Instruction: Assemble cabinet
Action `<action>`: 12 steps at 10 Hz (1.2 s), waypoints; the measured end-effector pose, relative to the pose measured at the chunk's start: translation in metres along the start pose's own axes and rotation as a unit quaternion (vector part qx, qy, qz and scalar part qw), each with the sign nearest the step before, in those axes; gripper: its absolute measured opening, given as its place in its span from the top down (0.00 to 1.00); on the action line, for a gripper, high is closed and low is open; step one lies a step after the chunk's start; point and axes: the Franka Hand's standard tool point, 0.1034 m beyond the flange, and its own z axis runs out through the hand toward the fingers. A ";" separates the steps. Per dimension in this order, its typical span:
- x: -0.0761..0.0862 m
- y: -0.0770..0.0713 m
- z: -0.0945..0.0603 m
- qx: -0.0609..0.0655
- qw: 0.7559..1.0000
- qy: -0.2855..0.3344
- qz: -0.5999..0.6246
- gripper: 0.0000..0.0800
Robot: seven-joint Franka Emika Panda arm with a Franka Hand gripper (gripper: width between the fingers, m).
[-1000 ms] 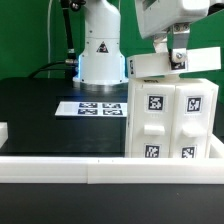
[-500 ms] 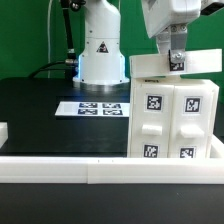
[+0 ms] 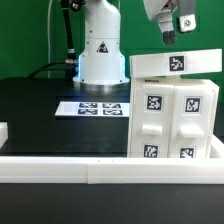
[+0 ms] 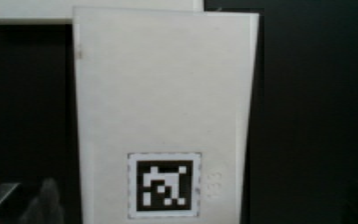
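The cabinet (image 3: 172, 125) is a large white box standing at the exterior view's right, with two tagged door panels on its front. A white tagged slab (image 3: 150, 66) lies flat across its top. My gripper (image 3: 170, 34) hangs above the slab, apart from it and holding nothing. In the wrist view the slab (image 4: 167, 100) is seen from above with its tag showing. One finger (image 4: 43, 200) shows beside the slab's long edge; the other finger is out of view. The jaws stand open.
The marker board (image 3: 95, 108) lies on the black table in front of the robot base (image 3: 100, 50). A long low white rail (image 3: 90, 166) runs along the front edge. A small white piece (image 3: 3, 130) sits at the exterior view's left edge.
My gripper has let go of the slab and risen straight up from it. The slab stays on top of the cabinet.
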 end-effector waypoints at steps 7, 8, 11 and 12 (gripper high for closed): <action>-0.013 -0.008 -0.002 -0.051 0.952 -0.014 -0.303 0.00; -0.012 -0.011 -0.003 -0.046 0.942 -0.016 -0.333 0.00; -0.012 -0.011 -0.003 -0.042 0.912 -0.018 -0.407 0.00; -0.012 -0.011 -0.002 -0.043 0.899 -0.018 -0.435 0.00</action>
